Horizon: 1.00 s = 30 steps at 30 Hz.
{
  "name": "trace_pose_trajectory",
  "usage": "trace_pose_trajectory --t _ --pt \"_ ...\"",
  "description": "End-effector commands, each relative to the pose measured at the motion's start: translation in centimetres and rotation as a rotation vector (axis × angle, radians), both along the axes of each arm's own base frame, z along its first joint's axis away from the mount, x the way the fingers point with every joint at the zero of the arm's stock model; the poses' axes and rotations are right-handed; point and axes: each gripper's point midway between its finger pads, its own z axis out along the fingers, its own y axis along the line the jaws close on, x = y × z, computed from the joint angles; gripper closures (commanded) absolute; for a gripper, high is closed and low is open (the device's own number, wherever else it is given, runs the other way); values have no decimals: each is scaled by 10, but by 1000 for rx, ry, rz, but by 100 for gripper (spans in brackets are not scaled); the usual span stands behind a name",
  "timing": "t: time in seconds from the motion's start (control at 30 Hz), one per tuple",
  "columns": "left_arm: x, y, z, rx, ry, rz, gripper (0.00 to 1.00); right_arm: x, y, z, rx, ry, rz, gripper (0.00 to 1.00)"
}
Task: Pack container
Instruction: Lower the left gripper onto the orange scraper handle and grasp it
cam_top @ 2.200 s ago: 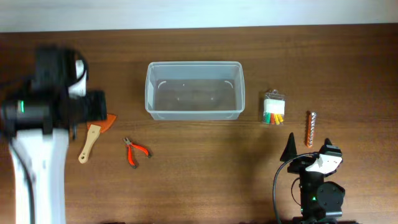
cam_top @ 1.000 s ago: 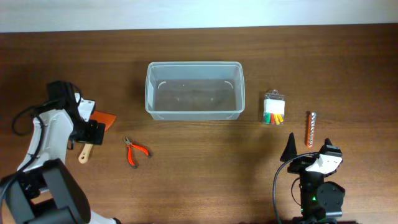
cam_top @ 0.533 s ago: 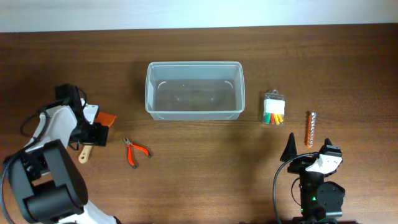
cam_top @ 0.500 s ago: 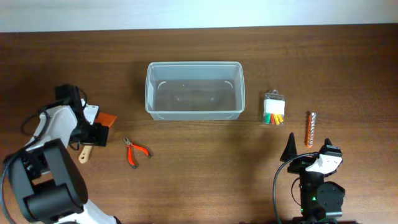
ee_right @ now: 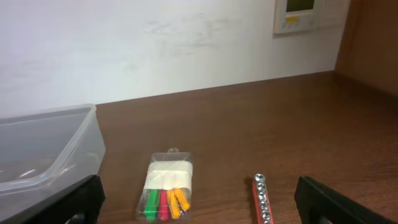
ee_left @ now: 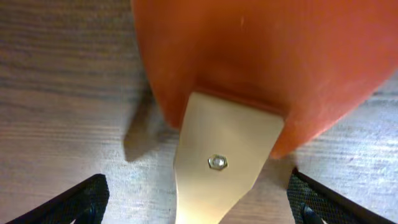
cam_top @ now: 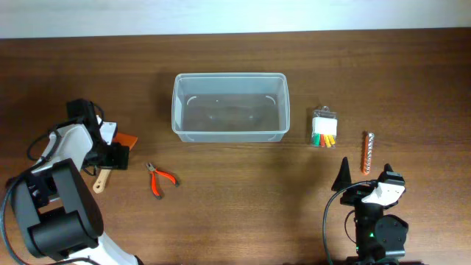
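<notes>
Left gripper point(cam_top: 110, 156): hangs open, well to the left of the container, tipped straight down at the table. In the left wrist view point(ee_left: 205, 208) shows two black fingertips point(ee_left: 84, 198) spread wide at the lower corners, one on each side of a pale wooden handle and touching nothing. Straddles a scraper with an orange blade and that wooden handle point(ee_left: 227, 158), with a small metal nut set in the handle just below the blade. Reaches there on a white arm folded up from its base at the near left edge and bent back down at the wrist.

Right gripper point(cam_top: 366, 179): also open and empty-handed, on an arm folded low over its base, right of the container and nearer the front edge. Looks level across the table point(ee_right: 199, 214), with fingertips point(ee_right: 68, 200) apart at the frame's lower corners.

Clear, colourless rectangular plastic container point(cam_top: 228, 74) point(ee_right: 59, 140): sits upright on the brown wooden table point(cam_top: 235, 221), toward the far side, with nothing inside.

Just below its left end: small red-handled pliers point(cam_top: 160, 179).

Just right of it: a small clear packet of green, red and yellow pieces point(cam_top: 324, 129) point(ee_right: 165, 191). Further right, apart from the packet: a red strip carrying a row of metal sockets point(cam_top: 367, 152) point(ee_right: 262, 199).
</notes>
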Motion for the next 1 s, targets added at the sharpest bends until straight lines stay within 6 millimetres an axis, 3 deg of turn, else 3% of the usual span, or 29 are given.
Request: trace_pose_trajectory --t 0.0,0.33,0.47,0.67,0.77,0.97 --pt "-3 -7 -11 -52 -4 16 6 0 -1 -3 -3 3 -2 1" --pt "-21 -14 -29 -68 27 17 8 0 -1 -3 -3 3 -2 1" --pt "-22 -15 -30 -69 30 17 30 0 -1 -3 -3 3 -1 1" --pt "-22 -15 -30 -69 31 17 37 0 -1 -3 -3 3 -1 1" --pt "-22 -15 -30 -69 31 17 51 0 -1 -3 -3 3 -1 1" --pt "-22 -13 -30 -58 30 18 55 0 -1 -3 -3 3 -2 1"
